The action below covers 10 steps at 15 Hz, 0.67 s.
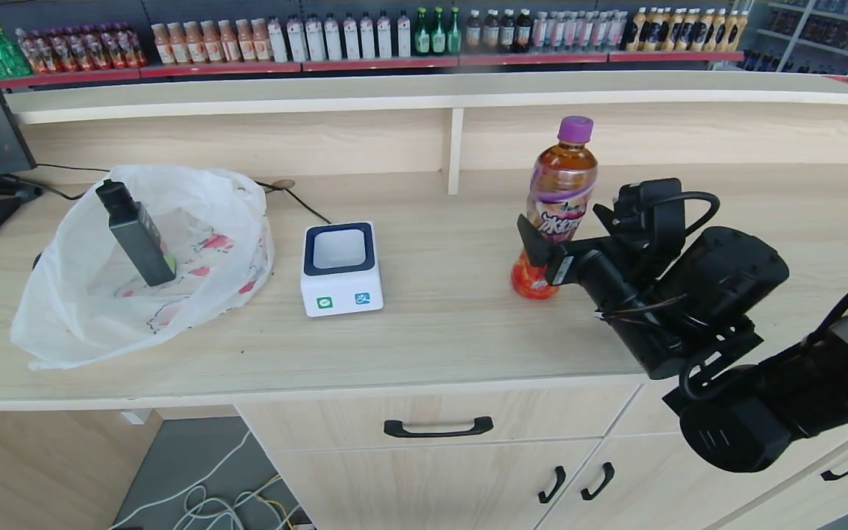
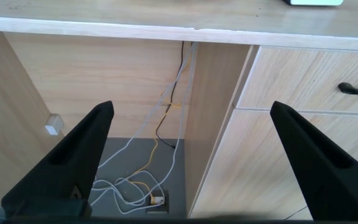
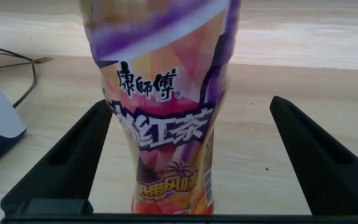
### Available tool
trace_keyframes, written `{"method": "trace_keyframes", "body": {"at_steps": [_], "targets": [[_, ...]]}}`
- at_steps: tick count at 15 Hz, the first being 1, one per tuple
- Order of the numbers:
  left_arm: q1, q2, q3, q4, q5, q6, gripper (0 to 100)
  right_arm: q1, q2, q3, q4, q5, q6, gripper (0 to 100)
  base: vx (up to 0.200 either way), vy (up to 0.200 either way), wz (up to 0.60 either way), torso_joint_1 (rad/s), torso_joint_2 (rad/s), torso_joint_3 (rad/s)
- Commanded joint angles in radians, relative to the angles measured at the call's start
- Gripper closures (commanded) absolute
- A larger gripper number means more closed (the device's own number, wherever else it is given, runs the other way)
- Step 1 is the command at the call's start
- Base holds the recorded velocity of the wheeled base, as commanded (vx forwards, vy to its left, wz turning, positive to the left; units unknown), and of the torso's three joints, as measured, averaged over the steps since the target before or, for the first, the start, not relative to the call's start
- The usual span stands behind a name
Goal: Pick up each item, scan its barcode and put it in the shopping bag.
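A: Layout, big to small?

B: Pale wooden counter (image 1: pixel 453 324). Crumpled white plastic shopping bag (image 1: pixel 225 213) at 9 o'clock from the white, navy-topped cube scanner (image 1: pixel 341 269), mouth spread to take goods. A dark grey box-shaped item (image 1: pixel 137 235) stands inside.

A: Next item?

B: Purple-capped amber tea bottle (image 1: pixel 560 191), upright at the scanner's 3 o'clock. Right gripper (image 1: pixel 565 234) straddles its lower label, jaws wide, clear of it on both sides. Lined up for a grasp, I judge; holding nothing.

A: Left gripper (image 2: pixel 191 109)?

B: Spread wide, empty, below the counter edge, out of the way.
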<state>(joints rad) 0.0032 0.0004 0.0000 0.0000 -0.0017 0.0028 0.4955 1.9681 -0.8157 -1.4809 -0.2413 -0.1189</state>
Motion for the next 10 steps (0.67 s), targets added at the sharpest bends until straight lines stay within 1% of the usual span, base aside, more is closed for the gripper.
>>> {"method": "trace_keyframes", "body": {"at_steps": [1,4,10], "targets": [[0.000,0.000,0.000,0.000,0.000,0.000,0,-0.003,0.005,-0.056,0.037,0.000,-0.001,0,0.000,0.000,0.00,0.000,0.00,0.000],[0.000,0.000,0.000,0.000,0.000,0.000,0,-0.003,0.005,-0.083,0.093,0.002,0.001,0,0.000,0.000,0.00,0.000,0.00,0.000],[0.000,0.000,0.000,0.000,0.000,0.000,0,-0.005,0.012,-0.099,0.097,0.002,0.005,0,0.000,0.000,0.00,0.000,0.00,0.000]]}}
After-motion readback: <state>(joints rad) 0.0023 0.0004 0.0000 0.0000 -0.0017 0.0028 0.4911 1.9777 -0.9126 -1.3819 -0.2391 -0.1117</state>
